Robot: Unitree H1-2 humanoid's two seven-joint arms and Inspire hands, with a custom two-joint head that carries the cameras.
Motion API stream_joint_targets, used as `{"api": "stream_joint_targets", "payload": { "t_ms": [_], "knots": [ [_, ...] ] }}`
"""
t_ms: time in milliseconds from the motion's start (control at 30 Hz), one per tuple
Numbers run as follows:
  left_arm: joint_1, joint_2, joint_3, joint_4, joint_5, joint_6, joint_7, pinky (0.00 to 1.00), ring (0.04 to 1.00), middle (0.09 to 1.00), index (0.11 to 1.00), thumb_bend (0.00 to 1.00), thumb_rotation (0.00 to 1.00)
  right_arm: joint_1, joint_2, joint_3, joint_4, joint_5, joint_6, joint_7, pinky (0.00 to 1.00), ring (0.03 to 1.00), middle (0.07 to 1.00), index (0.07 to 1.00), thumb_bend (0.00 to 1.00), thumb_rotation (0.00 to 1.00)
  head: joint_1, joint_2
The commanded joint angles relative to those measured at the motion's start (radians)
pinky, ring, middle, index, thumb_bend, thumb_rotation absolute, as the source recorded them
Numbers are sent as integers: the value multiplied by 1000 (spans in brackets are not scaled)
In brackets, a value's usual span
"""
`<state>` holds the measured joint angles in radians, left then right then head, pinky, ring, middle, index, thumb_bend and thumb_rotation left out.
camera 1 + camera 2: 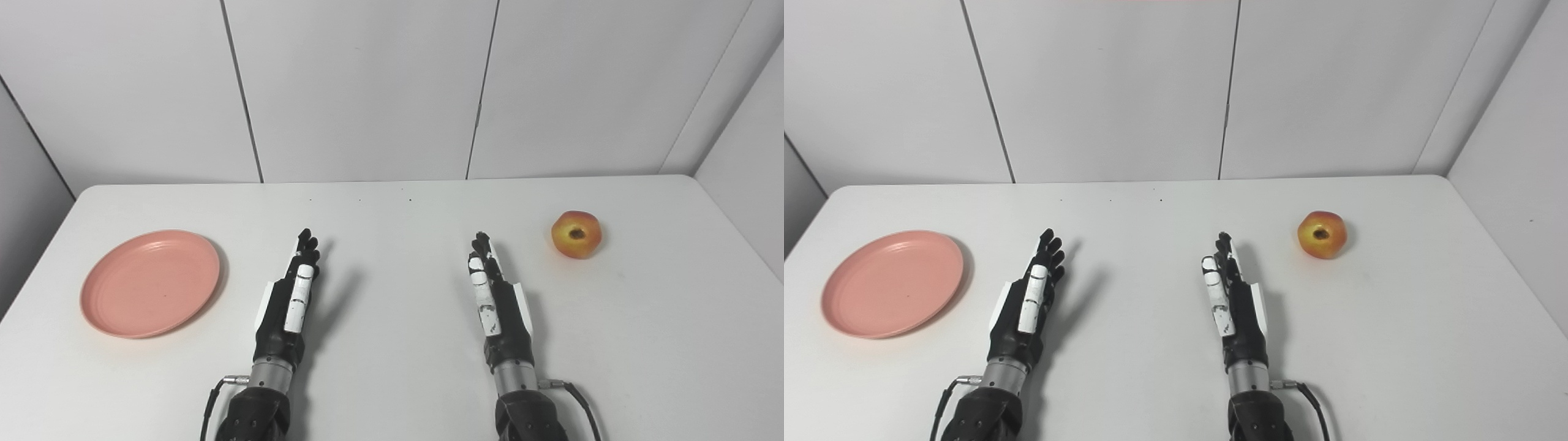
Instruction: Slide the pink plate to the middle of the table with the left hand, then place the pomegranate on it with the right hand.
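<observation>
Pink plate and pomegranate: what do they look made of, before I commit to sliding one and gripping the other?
Pink plate: looks like matte plastic or melamine, with an even colour, faint concentric rings, a low rim and no glaze glare. Pomegranate: smooth skin with a slight sheen, red fading to yellow, and a dark calyx pit facing the camera. Real fruit or a plastic replica cannot be told.

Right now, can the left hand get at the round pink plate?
Probably yes. The left hand is open and holds nothing, and the round pink plate lies just to its left with only bare white table between them.
</observation>
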<state>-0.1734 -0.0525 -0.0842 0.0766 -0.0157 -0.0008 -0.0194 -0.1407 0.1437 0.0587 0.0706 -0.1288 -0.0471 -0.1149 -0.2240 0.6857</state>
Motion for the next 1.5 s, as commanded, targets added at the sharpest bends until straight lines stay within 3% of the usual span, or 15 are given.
{"api": "stream_joint_targets", "payload": {
  "t_ms": [0,633,767,800,833,1000,1467],
  "knots": [
    [-25,-4,-3,-36,2,-1,-9,1000,1000,1000,1000,677,1000,-5,3,2,-5,4,-20,-2,985,962,962,965,542,1000,0,0],
    [-23,-4,-9,-34,17,-8,-3,1000,1000,1000,1000,670,1000,-1,0,2,-7,6,-21,1,985,966,968,969,540,1000,30,-3],
    [-22,-18,-19,-18,36,-19,9,1000,1000,1000,999,682,1000,6,-13,-10,-8,27,-29,9,980,957,961,963,544,1000,162,-26],
    [-22,-22,-21,-14,41,-23,12,1000,1000,1000,999,684,1000,7,-16,-12,-9,33,-30,11,980,956,961,964,542,1000,162,-26],
    [-22,-27,-28,-3,53,-41,18,1000,1000,1000,999,685,1000,10,-23,-17,-8,43,-34,15,980,956,961,964,541,1000,212,-36],
    [-23,-60,-45,31,94,-80,46,1000,1000,1000,1000,698,1000,20,-61,-31,0,77,-46,41,992,960,951,959,517,1000,320,-71],
    [-25,-100,-49,99,91,-139,58,1000,1000,1000,1000,697,1000,31,-106,-46,19,152,-77,83,1000,976,966,971,490,1000,436,-134]
  ]
}}
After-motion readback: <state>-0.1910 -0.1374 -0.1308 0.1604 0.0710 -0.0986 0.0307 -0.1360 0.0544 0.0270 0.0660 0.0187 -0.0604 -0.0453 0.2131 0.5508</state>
